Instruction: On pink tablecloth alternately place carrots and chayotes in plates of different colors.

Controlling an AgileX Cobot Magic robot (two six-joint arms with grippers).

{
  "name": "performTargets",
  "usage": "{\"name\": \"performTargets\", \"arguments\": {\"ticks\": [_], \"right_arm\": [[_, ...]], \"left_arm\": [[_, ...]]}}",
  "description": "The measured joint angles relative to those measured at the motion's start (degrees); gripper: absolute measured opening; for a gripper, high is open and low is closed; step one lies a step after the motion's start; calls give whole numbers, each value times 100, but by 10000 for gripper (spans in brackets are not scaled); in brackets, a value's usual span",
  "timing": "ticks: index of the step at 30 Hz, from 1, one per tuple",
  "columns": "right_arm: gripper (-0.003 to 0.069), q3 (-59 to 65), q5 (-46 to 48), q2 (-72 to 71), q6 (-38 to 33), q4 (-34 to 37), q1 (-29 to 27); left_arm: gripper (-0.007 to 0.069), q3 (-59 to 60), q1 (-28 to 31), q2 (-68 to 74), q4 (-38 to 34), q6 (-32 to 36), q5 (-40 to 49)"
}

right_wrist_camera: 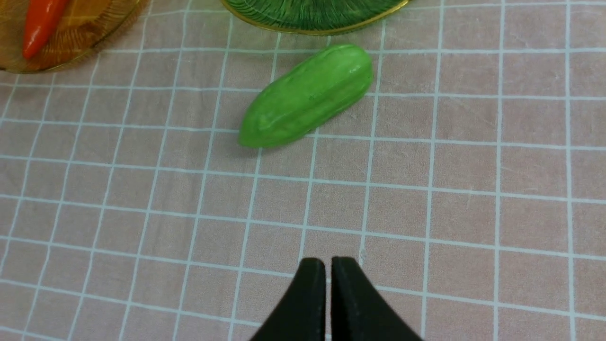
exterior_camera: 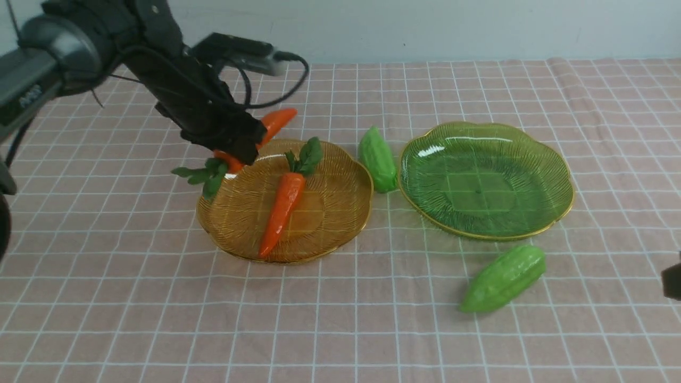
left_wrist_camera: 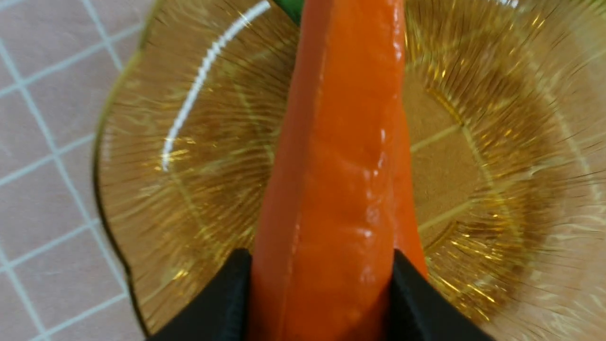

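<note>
— While my left gripper [exterior_camera: 239,151] clamps one carrot [exterior_camera: 274,123], where's the amber plate [exterior_camera: 340,213]?
— Directly beneath, centre-left of frame; the carrot's long axis slants toward upper right. My right gripper [right_wrist_camera: 328,284] sits clenched, empty, lower right.

- The pink tablecloth [exterior_camera: 479,330], gridded with thin white lines, is spread flat.
- The amber plate [exterior_camera: 335,175] and green plate [exterior_camera: 532,159], ribbed and gold-rimmed, are set side by side, amber on the left.
- The first carrot [exterior_camera: 282,210] is laid inside the amber plate, leaves farthest away.
- The second carrot [exterior_camera: 274,123] is clamped, tilted, by the left gripper [exterior_camera: 239,151] over that plate's far-left rim.
- The first chayote [exterior_camera: 378,159] is laid on the cloth between the plates.
- The second chayote [exterior_camera: 503,279] is laid slantwise near the green plate's near rim.
</note>
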Motion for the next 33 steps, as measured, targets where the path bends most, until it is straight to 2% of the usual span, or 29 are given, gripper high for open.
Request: {"name": "performTargets", "arguments": {"ticks": [5, 9, 10, 13, 17, 18, 20, 21, 22, 24, 25, 26, 30, 33], "right_arm": [[43, -163, -26, 494, 20, 0, 0], [123, -347, -70, 980, 157, 0, 0], [148, -376, -92, 1081, 178, 0, 0], [247, -452, -198, 1374, 211, 0, 0], [379, -504, -357, 1654, 235, -24, 88], [440, -539, -441, 1779, 240, -24, 202], [536, -631, -612, 1946, 240, -19, 403], [543, -641, -626, 1960, 240, -19, 422], [582, -699, -703, 2057, 240, -19, 524], [639, -872, -828, 2290, 300, -76, 755], [651, -949, -858, 2383, 373, -126, 800], [657, -994, -861, 2458, 436, -153, 818], [671, -1236, -808, 2896, 997, -203, 854], [671, -1399, -790, 3341, 1428, -265, 854]], "left_arm": [[311, 0, -111, 192, 283, -406, -13], [379, 0, -121, 281, 317, -645, -13], [424, 0, -121, 280, 312, -728, -7], [489, -78, -121, 280, 306, -809, 160], [521, -387, -127, 280, 306, -820, 621], [513, -511, -133, 280, 301, -826, 745], [449, -799, -162, 213, 307, -855, 858], [440, -815, -169, 183, 307, -862, 858], [386, -871, -191, 89, 311, -915, 858], [230, -918, -263, -178, 311, -979, 880], [122, -930, -334, -398, 290, -1009, 895], [71, -929, -391, -564, 268, -1022, 902], [12, -898, -613, -1042, 211, -1047, 939], [-3, -588, -1116, -1615, 160, -1061, 978]]}}
